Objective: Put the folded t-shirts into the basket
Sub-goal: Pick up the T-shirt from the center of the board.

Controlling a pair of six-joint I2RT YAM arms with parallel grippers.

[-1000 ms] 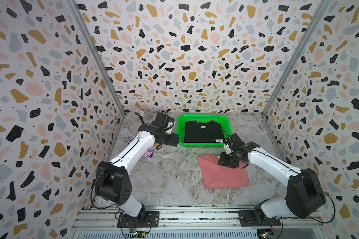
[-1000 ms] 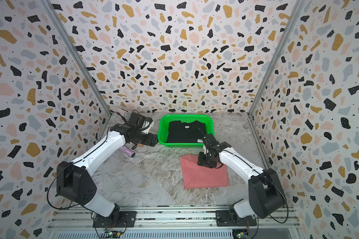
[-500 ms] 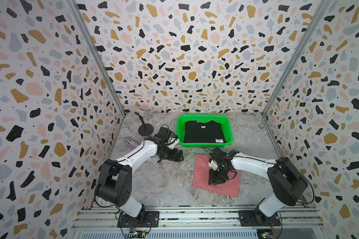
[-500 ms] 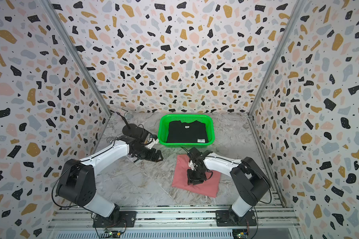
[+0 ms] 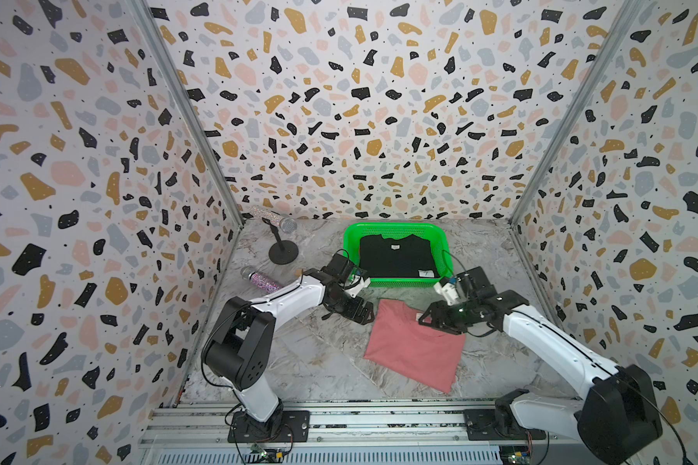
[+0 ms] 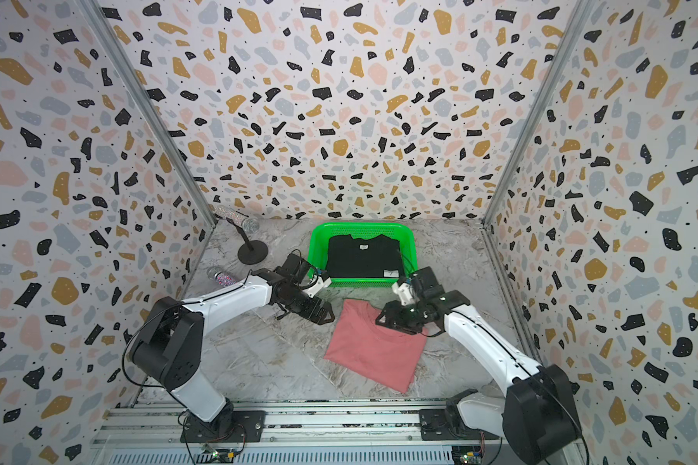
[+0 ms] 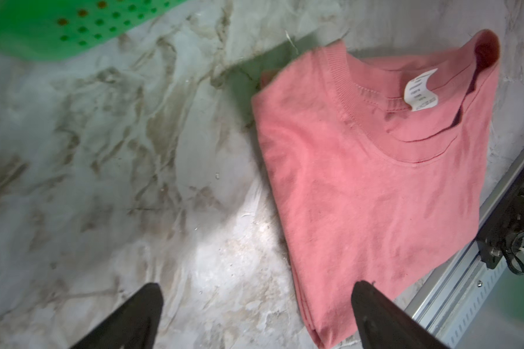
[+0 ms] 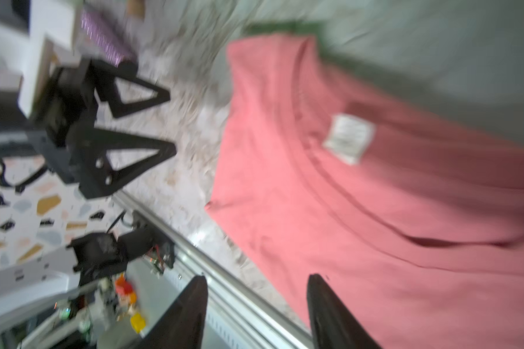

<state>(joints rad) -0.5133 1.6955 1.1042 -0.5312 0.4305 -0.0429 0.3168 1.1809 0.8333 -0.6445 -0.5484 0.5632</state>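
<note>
At far corners of the dusty pink folded t-shirt (image 5: 412, 350), near the green mesh plastic basket (image 5: 395, 226), left gripper (image 5: 366, 315) and right gripper (image 5: 428, 322) gape empty.

I see a grey marbled tabletop (image 5: 307, 362) with a pink shirt (image 5: 412, 350) lying flat on it, one collar corner just beside the left gripper (image 5: 364, 317) and the other beneath the right gripper (image 5: 424, 320). A green basket (image 5: 395, 226) sits just beyond both grippers. Outward of the left gripper are a microphone stand (image 5: 283, 254) and a loose glittery microphone (image 5: 260, 280).
</note>
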